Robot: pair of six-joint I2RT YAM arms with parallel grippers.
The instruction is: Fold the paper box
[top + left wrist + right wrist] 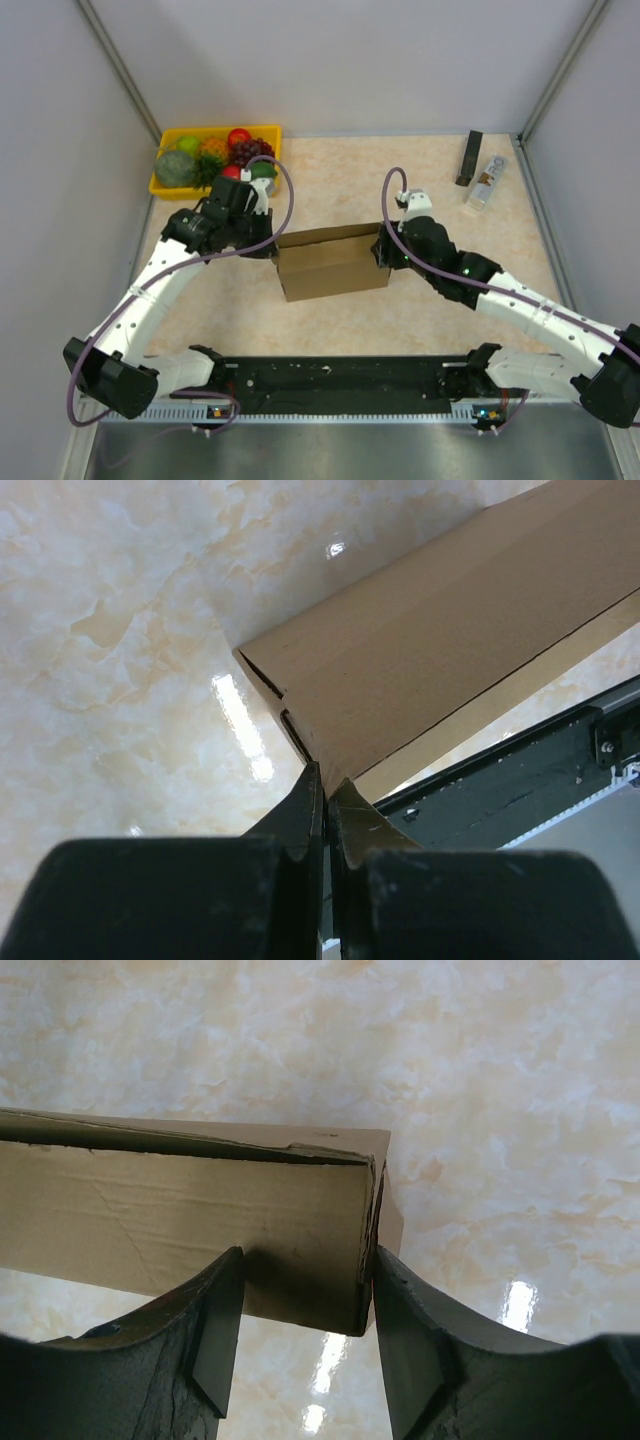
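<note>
The paper box [330, 265] is plain brown cardboard, partly formed, and is held up above the middle of the table. At its left end my left gripper [272, 245] is shut, and in the left wrist view its tips [326, 775] pinch the corner of a cardboard wall [450, 650]. My right gripper [383, 252] sits at the box's right end. In the right wrist view it is part shut and grips the end corner of the box [150, 1210]. Its right finger [400, 1310] lies against the layered end wall, and its left finger [215, 1320] stands in front of the long face.
A yellow tray [165, 188] of fruit stands at the back left, close behind the left wrist. A black bar [470, 157] and a small clear bottle [487, 183] lie at the back right. The black base rail [340, 380] runs along the near edge.
</note>
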